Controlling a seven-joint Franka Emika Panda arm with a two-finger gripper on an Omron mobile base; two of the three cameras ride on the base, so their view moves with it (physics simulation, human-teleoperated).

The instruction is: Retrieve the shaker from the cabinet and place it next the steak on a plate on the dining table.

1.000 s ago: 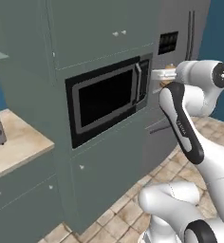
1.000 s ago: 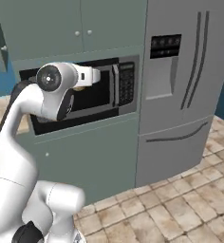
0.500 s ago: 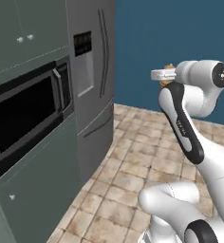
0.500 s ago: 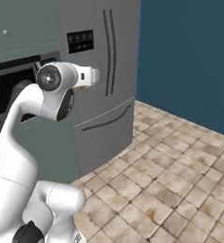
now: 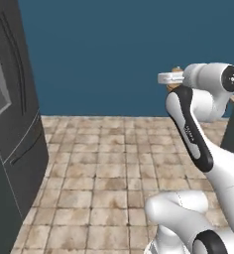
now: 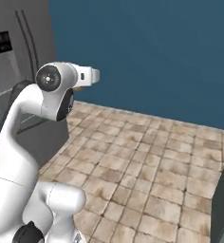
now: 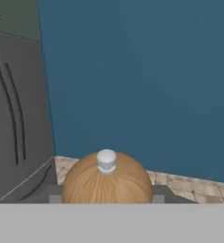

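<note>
So the shaker [image 7: 107, 179] is riding up high in the pincer [image 7: 107, 197], which is pinching it from both sides, brown dome and pale knob sticking out in front, well above the tiled floor [image 5: 104, 168]. My worry: the base looks mid-drive with the fridge [image 5: 12, 129] off to one side, and a jolt or sharp swing could let that rounded wood slip out and drop. No plate or steak around, so placing is a way off. As for writing, nothing readable. The fridge's dark panel [image 6: 1, 42] is too blurry.
</note>
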